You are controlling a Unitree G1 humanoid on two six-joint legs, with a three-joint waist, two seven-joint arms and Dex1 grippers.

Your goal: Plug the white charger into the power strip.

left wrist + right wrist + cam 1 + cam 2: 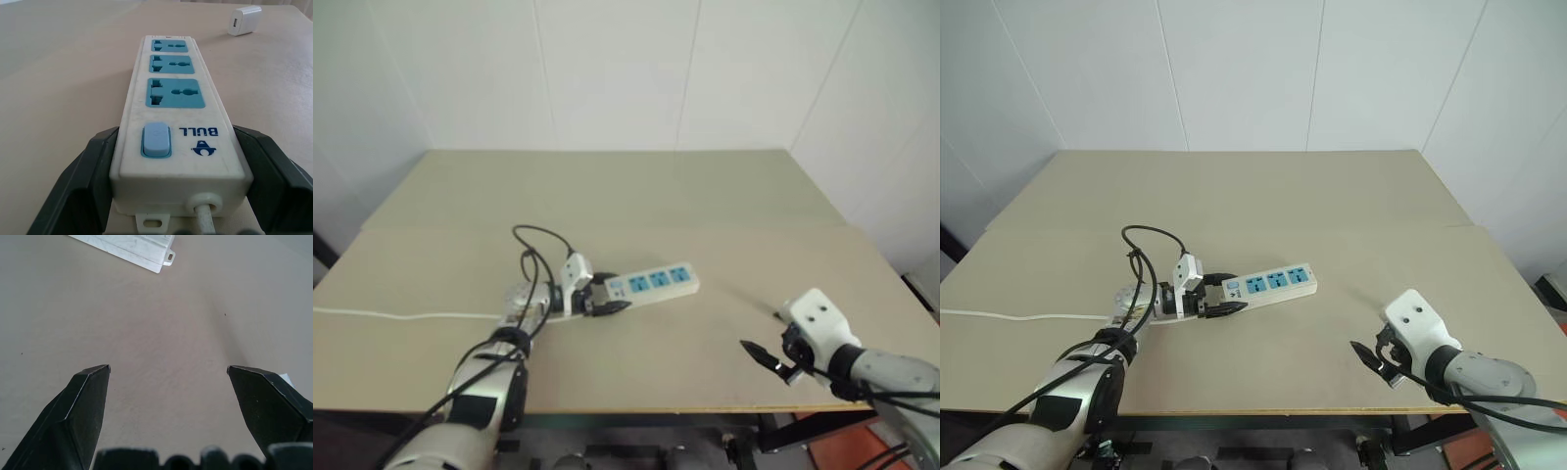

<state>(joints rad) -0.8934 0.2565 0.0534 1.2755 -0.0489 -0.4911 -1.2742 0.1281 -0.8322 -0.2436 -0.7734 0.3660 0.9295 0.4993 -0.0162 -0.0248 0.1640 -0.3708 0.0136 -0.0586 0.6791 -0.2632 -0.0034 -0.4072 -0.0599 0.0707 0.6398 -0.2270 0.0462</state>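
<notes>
The power strip (654,281) lies flat near the middle of the table, its three blue sockets facing up. My left gripper (601,297) has its two black fingers (95,171) pressed against both sides of the strip's switch end (156,141). In the left wrist view the white charger (244,13) lies on the table beyond the strip's far end, off to one side. My right gripper (766,358) hovers open over bare table near the front right edge, with nothing between its fingers (85,396). The strip's far end (142,247) lies well ahead of it.
The strip's thin white cord (411,315) runs left across the table to its edge. Black cables (533,245) loop above my left wrist. White walls close the table's far and right sides. Bare tabletop (636,196) stretches behind the strip.
</notes>
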